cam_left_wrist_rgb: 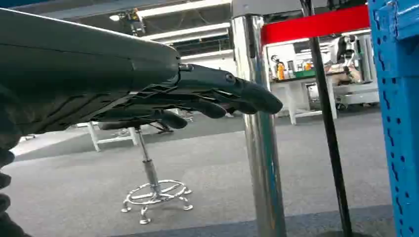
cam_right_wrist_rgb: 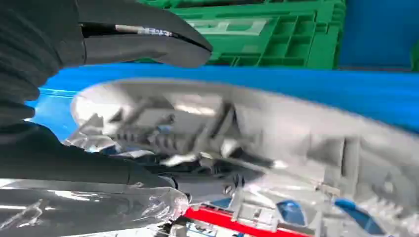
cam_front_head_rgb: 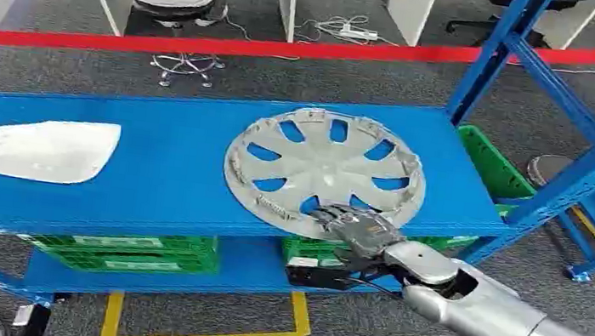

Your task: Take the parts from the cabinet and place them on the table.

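The silver wheel cover (cam_front_head_rgb: pixel 325 174) lies flat on the blue shelf (cam_front_head_rgb: pixel 165 169), its near rim under the right hand's fingers, the thumb clear of it: the pick-up step, I judge. Next comes a slide over the shelf's near edge. The white panel (cam_front_head_rgb: pixel 31 147) lies well apart; the left hand (cam_left_wrist_rgb: pixel 217 96) hangs with fingers stretched out, holding nothing.
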`<control>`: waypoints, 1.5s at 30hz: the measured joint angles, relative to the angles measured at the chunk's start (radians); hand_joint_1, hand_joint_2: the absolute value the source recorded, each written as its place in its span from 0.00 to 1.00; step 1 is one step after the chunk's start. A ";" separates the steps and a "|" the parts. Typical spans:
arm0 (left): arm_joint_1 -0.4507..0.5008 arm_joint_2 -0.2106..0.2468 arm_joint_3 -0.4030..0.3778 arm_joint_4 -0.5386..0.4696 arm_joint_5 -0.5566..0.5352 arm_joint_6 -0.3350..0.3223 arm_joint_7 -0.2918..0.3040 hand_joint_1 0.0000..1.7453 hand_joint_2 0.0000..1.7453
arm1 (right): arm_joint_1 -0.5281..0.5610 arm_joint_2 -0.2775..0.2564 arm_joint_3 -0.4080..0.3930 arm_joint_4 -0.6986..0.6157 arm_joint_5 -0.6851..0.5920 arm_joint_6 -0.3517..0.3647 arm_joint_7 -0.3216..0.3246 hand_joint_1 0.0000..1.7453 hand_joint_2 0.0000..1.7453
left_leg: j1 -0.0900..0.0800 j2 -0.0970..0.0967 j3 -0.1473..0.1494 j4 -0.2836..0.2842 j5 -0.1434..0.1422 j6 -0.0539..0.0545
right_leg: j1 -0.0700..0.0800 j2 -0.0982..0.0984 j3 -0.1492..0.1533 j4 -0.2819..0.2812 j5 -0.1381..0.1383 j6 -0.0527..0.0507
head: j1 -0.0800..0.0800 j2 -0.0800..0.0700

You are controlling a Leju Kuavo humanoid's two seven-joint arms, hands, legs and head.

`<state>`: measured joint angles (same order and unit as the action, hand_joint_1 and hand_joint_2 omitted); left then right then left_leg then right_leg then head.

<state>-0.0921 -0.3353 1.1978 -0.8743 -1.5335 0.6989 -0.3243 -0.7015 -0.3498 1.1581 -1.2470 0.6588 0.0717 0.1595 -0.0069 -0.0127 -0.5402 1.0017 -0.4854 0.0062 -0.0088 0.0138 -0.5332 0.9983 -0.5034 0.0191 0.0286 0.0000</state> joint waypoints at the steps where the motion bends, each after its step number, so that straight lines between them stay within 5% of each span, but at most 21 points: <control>1: 0.000 0.000 0.000 0.000 0.000 0.000 0.000 0.00 1.00 | 0.002 -0.002 -0.002 0.000 0.000 -0.002 0.000 1.00 1.00 | 0.000 0.000 0.000 0.000 0.000 0.000 | 0.000 0.000 0.000 0.000 0.000 0.000 | 0.000 0.000; 5: 0.000 0.000 -0.003 0.000 0.000 0.000 0.000 0.00 1.00 | 0.018 -0.012 -0.016 -0.008 0.010 -0.029 0.000 0.94 1.00 | 0.000 0.000 0.000 0.000 0.000 0.000 | 0.000 0.000 0.000 0.000 0.000 0.000 | 0.000 0.000; 6: 0.000 0.000 -0.005 0.000 0.000 0.000 0.000 0.00 1.00 | 0.025 -0.016 -0.021 -0.010 0.016 -0.034 0.000 0.79 1.00 | 0.000 0.000 0.000 0.000 0.000 0.000 | 0.000 0.000 0.000 0.000 0.000 0.000 | 0.000 0.000; 7: 0.000 0.000 -0.007 0.000 0.000 0.000 0.000 0.00 1.00 | 0.033 -0.023 -0.027 -0.015 0.022 -0.037 0.000 0.32 1.00 | 0.000 0.000 0.000 0.000 0.000 0.000 | 0.000 -0.001 0.000 0.000 0.000 0.000 | 0.000 0.000; 8: 0.001 0.000 -0.007 0.000 0.000 0.000 0.000 0.00 1.00 | 0.041 -0.027 -0.032 -0.018 0.026 -0.041 0.000 0.00 1.00 | 0.000 0.000 0.000 0.000 0.000 0.000 | 0.000 0.000 0.000 0.000 0.000 0.000 | 0.000 0.000; 15: 0.000 0.000 -0.008 0.000 0.002 0.000 -0.011 0.00 1.00 | 0.090 -0.056 -0.055 -0.031 0.090 -0.061 0.010 0.00 1.00 | 0.000 0.000 0.000 0.000 0.000 0.000 | 0.000 0.000 0.001 0.000 0.000 0.000 | 0.000 0.000; 16: 0.000 0.000 -0.008 0.000 0.002 0.000 -0.011 0.00 1.00 | 0.093 -0.057 -0.058 -0.031 0.095 -0.061 0.010 0.29 1.00 | 0.000 0.000 0.000 0.000 0.000 0.000 | 0.000 0.000 0.001 0.000 0.000 0.000 | 0.000 0.000; 25: -0.002 0.000 -0.018 0.000 0.002 0.000 -0.014 0.00 1.00 | 0.141 -0.060 -0.084 -0.031 0.138 -0.106 0.023 0.29 1.00 | 0.000 0.000 0.001 0.000 0.000 0.000 | 0.000 0.000 0.001 0.000 0.000 0.000 | 0.000 0.000; 26: -0.002 0.000 -0.018 0.000 0.002 0.000 -0.014 0.00 1.00 | 0.141 -0.060 -0.084 -0.031 0.138 -0.106 0.023 0.97 1.00 | 0.000 0.000 0.001 0.000 0.000 0.000 | 0.000 -0.001 0.001 0.000 0.000 0.000 | 0.000 0.000; 27: -0.002 0.000 -0.018 0.000 0.002 0.000 -0.014 0.00 1.00 | 0.142 -0.060 -0.084 -0.031 0.138 -0.106 0.024 1.00 1.00 | 0.000 0.000 0.001 0.000 0.000 0.000 | 0.000 -0.001 0.001 0.000 0.000 0.000 | 0.000 0.000; 32: -0.002 -0.001 -0.019 0.000 0.002 0.000 -0.014 0.00 1.00 | 0.149 -0.060 -0.093 -0.033 0.146 -0.122 0.028 1.00 1.00 | 0.000 0.000 0.001 0.000 0.000 0.000 | 0.000 -0.001 0.001 0.000 0.000 0.000 | 0.000 0.000; 39: -0.002 -0.001 -0.026 0.000 0.002 0.000 -0.014 0.00 1.00 | 0.270 -0.055 -0.171 -0.083 0.197 -0.311 0.007 1.00 1.00 | 0.000 -0.001 0.000 0.000 0.000 0.000 | 0.000 -0.001 0.002 -0.001 0.000 0.000 | 0.000 0.000; 45: -0.003 0.000 -0.037 0.000 0.001 0.000 -0.008 0.00 1.00 | 0.348 -0.039 -0.232 -0.126 0.262 -0.349 0.009 1.00 1.00 | 0.000 -0.001 0.000 0.000 0.000 0.000 | 0.000 -0.002 0.000 0.000 0.000 0.000 | 0.000 0.000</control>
<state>-0.0955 -0.3357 1.1604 -0.8743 -1.5324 0.6989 -0.3326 -0.3531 -0.3883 0.9266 -1.3733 0.9209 -0.2770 0.1686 -0.0069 -0.0137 -0.5406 1.0017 -0.4854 0.0066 -0.0089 0.0123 -0.5328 0.9978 -0.5037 0.0192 0.0286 0.0000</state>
